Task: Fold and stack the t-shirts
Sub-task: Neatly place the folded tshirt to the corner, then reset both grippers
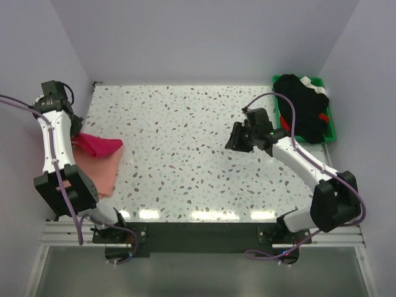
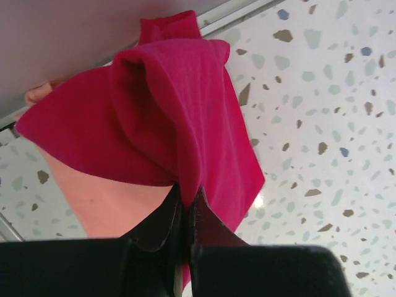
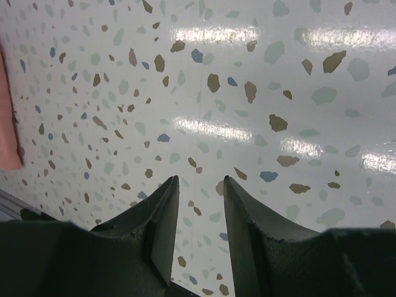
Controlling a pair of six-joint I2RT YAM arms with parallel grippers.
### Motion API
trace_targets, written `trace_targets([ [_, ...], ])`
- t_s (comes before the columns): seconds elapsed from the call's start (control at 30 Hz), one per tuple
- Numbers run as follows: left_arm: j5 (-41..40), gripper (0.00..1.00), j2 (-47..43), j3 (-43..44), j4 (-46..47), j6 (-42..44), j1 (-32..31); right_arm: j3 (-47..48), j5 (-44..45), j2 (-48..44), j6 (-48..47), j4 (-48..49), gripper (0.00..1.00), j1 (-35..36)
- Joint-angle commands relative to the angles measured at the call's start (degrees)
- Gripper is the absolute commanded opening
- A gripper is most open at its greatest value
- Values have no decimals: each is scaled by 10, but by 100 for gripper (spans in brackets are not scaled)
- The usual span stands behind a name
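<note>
Above the speckled terrazzo tabletop (image 1: 185,154), the left gripper (image 2: 185,207) pinches a bunched crimson-red cloth t-shirt (image 2: 185,111), while the right gripper (image 3: 201,185) hovers with fingers narrowly parted.

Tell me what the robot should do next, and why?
Probably let go of the red shirt to set it down on the pink shirt: the left gripper is shut on it, it hangs bunched over the pink shirt, and the right gripper is open.
</note>
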Motion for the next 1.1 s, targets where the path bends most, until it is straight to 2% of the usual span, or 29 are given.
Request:
trace_targets([
  [0.0,-44,0,-55,-62,28,13,12,-19,-24,-28,-3,-1,39,3],
  [0.07,-70,18,-82,-97,35,6,14,-26,-29,-34,-8,-2,39,4],
  [0.13,-71,42,-101,-144,49,6,16,-34,-40,-43,-11,-5,39,4],
  [0.17,-71,71,-122,-158,54,6,16,-37,-42,-48,-16,-8,39,5],
  [0.23,-64,86,-147,-190,72,13,16,-43,-41,-60,-18,-11,40,5],
  [0.27,-58,97,-171,-198,77,14,16,-45,-41,-63,-21,-13,40,5],
  [0.3,-53,100,-182,-208,87,17,16,-48,-40,-65,-21,-14,40,6],
  [0.6,83,100,-268,-259,190,62,-7,-54,-29,-87,-14,-12,41,6],
  [0.7,96,100,-281,-282,223,49,-69,-49,-22,-92,-14,-12,41,6],
  [0.73,91,100,-282,-286,229,38,-115,-48,-22,-93,-15,-13,41,6],
  [0.8,85,100,-282,-299,252,29,-163,-41,-15,-97,-15,-17,41,6],
  [1.07,35,100,-232,-360,375,-23,-464,-34,29,-122,-21,-21,42,5],
])
